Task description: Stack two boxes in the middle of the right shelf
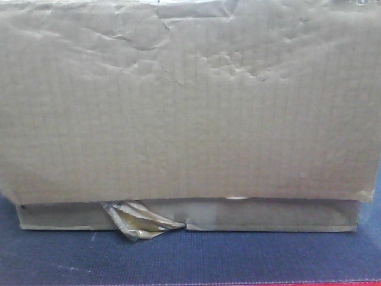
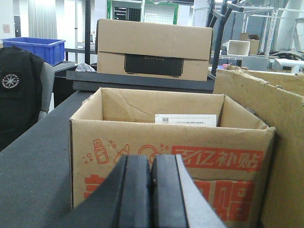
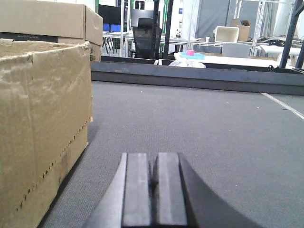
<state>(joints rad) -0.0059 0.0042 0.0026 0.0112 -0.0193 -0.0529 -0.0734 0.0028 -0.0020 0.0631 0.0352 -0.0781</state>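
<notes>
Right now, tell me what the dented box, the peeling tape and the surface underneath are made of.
Dented box: brown corrugated cardboard, matte; flute lines and creases show. Peeling tape: clear plastic, glossy, crinkled. Surface: seemingly dark woven fabric or felt, matte, finely textured.

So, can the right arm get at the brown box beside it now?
Probably yes. The brown box stands close beside the right gripper, with only bare grey surface between them. Its jaws are shut, though, so it could push the box, not grip it.
</notes>
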